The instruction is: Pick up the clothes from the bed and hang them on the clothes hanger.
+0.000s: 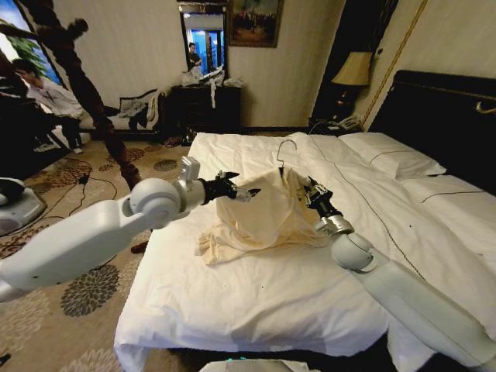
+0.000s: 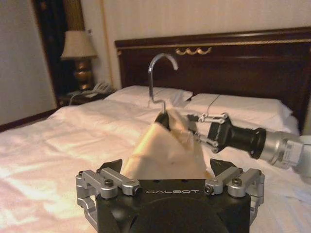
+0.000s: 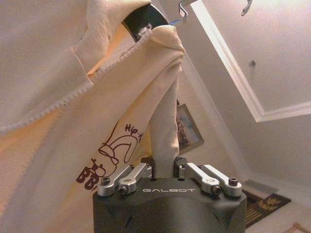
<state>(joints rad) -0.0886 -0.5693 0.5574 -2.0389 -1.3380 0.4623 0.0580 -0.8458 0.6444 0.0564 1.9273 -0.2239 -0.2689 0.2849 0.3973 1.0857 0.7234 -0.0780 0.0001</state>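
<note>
White bed (image 1: 256, 302) is carrying the shirt (image 1: 260, 217), draped over the hanger (image 1: 285, 155). Right hand (image 1: 312, 191) is clamping shirt fabric; left hand (image 1: 242, 192) is open at its other side. Uneven pulling could slide it off.

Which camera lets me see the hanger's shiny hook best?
The left wrist view: the hook of the clothes hanger stands whole and bright against the dark headboard, above the clothes. The head view shows it small and thin. The right wrist view catches just bits of it at the edge.
</note>
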